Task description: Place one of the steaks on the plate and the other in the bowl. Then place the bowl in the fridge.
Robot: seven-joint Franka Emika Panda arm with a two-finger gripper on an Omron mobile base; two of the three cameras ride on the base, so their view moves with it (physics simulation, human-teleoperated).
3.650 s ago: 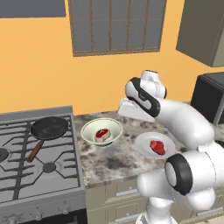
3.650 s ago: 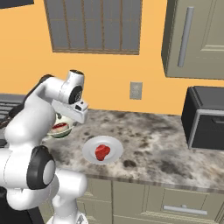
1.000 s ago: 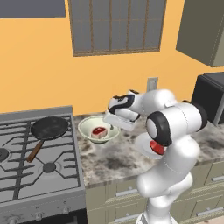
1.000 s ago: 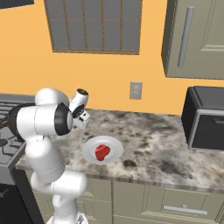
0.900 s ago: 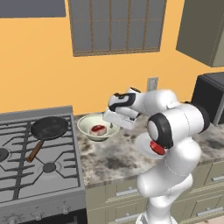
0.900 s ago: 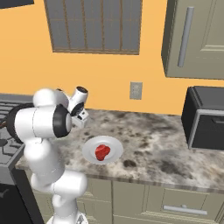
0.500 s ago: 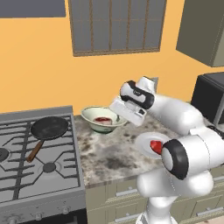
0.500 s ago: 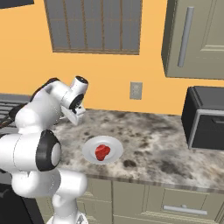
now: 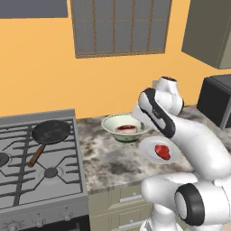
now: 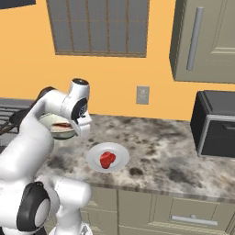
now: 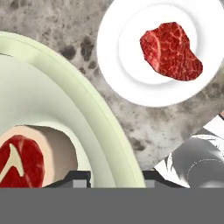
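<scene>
- Mottled grey stone counter [image 9: 108, 158] runs under an orange wall with a shuttered window [image 9: 119, 27]; a gas stove [image 9: 40, 158] adjoins its left end and a black microwave [image 10: 215, 124] stands at its right end.
- Black frying pan [image 9: 50, 131] with a brown handle sits on the stove grates.
- Gripper [image 11: 113, 177] clamps the rim of the bowl [image 9: 122, 128], 1 finger on each side of the rim wall, as the hand view shows.
- Bowl, pale cream-green, appears raised above the counter near the stove; it holds 1 steak [image 9: 127, 128], red with a whitish fat edge.
- Plate [image 9: 153, 144], white and flat, lies on the counter just right of the bowl and carries the second steak [image 10: 108, 159].
- Grey wall cabinet [image 10: 204, 39] with a long vertical handle hangs above the microwave.
</scene>
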